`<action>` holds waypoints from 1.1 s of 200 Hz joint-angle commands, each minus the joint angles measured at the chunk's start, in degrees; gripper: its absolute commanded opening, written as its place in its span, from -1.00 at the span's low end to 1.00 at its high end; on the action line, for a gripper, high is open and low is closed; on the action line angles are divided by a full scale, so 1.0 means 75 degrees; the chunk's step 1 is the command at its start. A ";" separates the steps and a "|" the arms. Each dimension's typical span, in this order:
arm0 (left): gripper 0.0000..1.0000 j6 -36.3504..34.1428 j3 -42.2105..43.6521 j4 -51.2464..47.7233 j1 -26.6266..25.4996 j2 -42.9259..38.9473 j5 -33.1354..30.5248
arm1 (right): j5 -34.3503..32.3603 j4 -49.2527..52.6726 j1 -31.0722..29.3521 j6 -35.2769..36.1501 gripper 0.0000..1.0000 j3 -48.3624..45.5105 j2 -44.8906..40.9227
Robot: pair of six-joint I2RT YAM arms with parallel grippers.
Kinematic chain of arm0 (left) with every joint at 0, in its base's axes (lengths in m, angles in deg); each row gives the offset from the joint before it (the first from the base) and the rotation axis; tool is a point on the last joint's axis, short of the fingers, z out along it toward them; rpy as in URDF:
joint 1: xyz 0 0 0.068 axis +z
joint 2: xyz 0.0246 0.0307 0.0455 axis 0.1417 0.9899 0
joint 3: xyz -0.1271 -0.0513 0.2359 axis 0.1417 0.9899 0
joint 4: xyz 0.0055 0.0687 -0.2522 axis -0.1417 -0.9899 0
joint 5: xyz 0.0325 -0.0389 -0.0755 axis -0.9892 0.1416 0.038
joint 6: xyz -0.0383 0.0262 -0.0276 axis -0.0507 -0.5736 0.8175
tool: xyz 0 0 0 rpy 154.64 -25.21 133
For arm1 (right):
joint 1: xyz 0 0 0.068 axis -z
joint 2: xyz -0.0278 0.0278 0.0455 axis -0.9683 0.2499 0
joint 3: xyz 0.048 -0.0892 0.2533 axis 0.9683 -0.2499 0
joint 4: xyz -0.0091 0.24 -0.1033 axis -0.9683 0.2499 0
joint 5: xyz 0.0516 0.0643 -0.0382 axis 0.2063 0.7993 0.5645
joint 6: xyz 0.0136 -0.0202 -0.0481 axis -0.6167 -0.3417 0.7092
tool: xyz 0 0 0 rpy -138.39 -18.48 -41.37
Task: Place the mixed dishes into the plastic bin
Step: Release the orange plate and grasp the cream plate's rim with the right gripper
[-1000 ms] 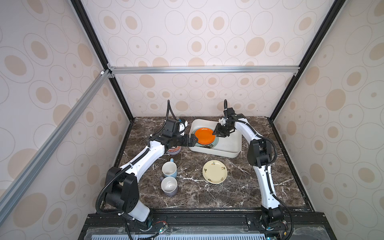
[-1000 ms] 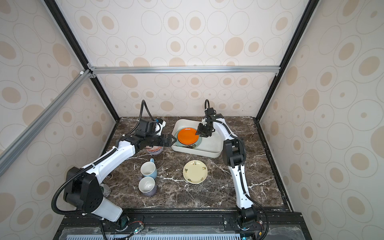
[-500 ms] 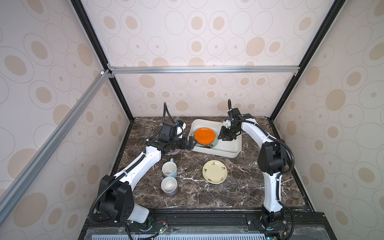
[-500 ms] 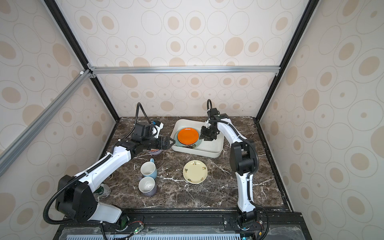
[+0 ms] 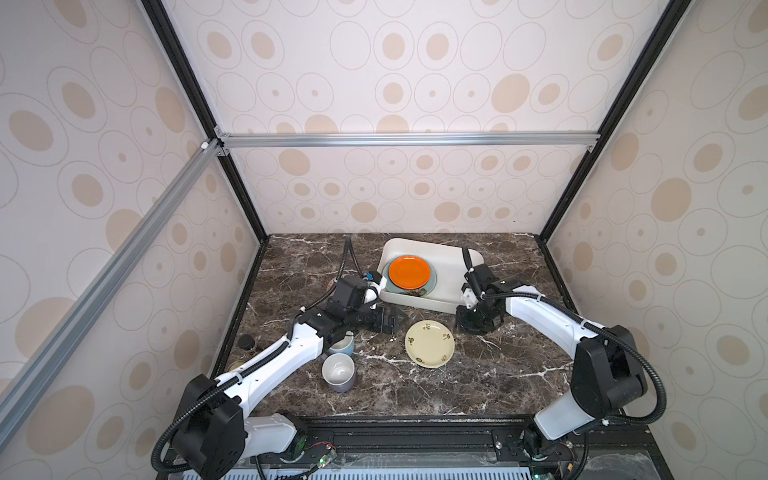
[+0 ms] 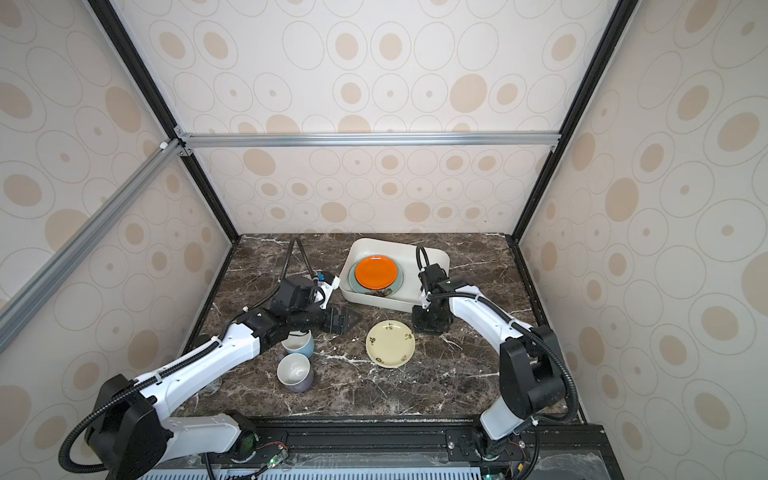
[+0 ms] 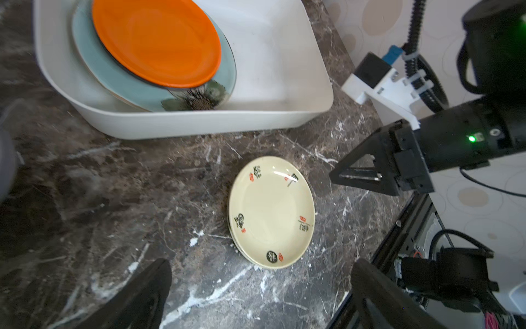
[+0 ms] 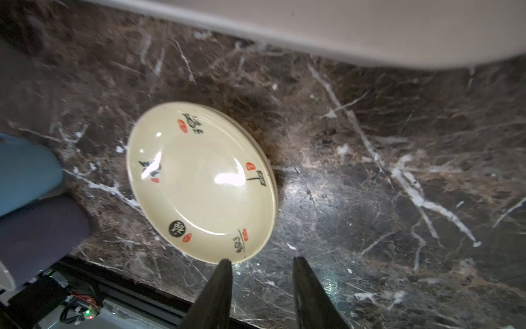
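Taking the far wall as 12 o'clock in both top views, the cream plate (image 5: 429, 344) lay flat on the marble table (image 5: 498, 374), out in the open between the two arms. The white bin (image 5: 449, 253) sat at its 12 o'clock, just beyond a strip of bare table. An orange dish (image 5: 409, 272) lay on a teal plate (image 7: 94, 65) at the bin's 9 o'clock end.

The left gripper (image 5: 397, 320) stood with its jaws spread wide and empty, and the cream plate lay at about 4 o'clock from it. The right gripper (image 5: 473, 326) pointed down with only a narrow gap between its fingers, nothing in it. The plate lay at about 8 o'clock from it. In the right wrist view one fingertip (image 8: 225, 270) showed right against the plate's rim.

Both grippers were near the plate. The right one looked better placed, since it hung tip-down beside the rim. The plate is round, so it had no long axis to line up with. Lying flat, it probably offered only its rim to pinch.

The blue mug (image 5: 345, 343) and the grey mug (image 5: 338, 372) stood upright, close together, at the plate's 9 o'clock, by the left arm.
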 commanded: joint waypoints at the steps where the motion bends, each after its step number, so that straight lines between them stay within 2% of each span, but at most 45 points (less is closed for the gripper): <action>1: 0.98 0.0386 0.0318 0.0281 -0.0354 -0.0430 -0.0495 | -0.0151 -0.0644 -0.0109 -0.0159 -0.24 -0.0395 -0.0138; 29: 0.98 0.0716 0.0858 0.0428 -0.0691 -0.0806 -0.0780 | -0.0175 -0.0968 -0.0138 -0.0153 -0.23 -0.0624 0.0129; 69: 0.98 0.0809 0.0995 0.0267 -0.0873 -0.1045 -0.1064 | -0.0094 -0.1254 -0.0140 -0.0127 -0.24 -0.0628 0.0617; 140: 0.98 0.0509 0.0630 0.0130 -0.0876 -0.0574 -0.1088 | -0.0003 -0.1466 -0.0139 -0.0108 -0.27 -0.0324 0.1371; 163: 0.98 0.0434 0.0522 0.0136 -0.0876 -0.0451 -0.1077 | 0.0046 -0.1448 -0.0131 -0.0073 -0.37 -0.0270 0.1457; 220: 0.98 0.0361 0.0474 0.0144 -0.0876 -0.0352 -0.1080 | 0.0049 -0.1323 -0.0139 -0.0013 -0.92 -0.0264 0.1508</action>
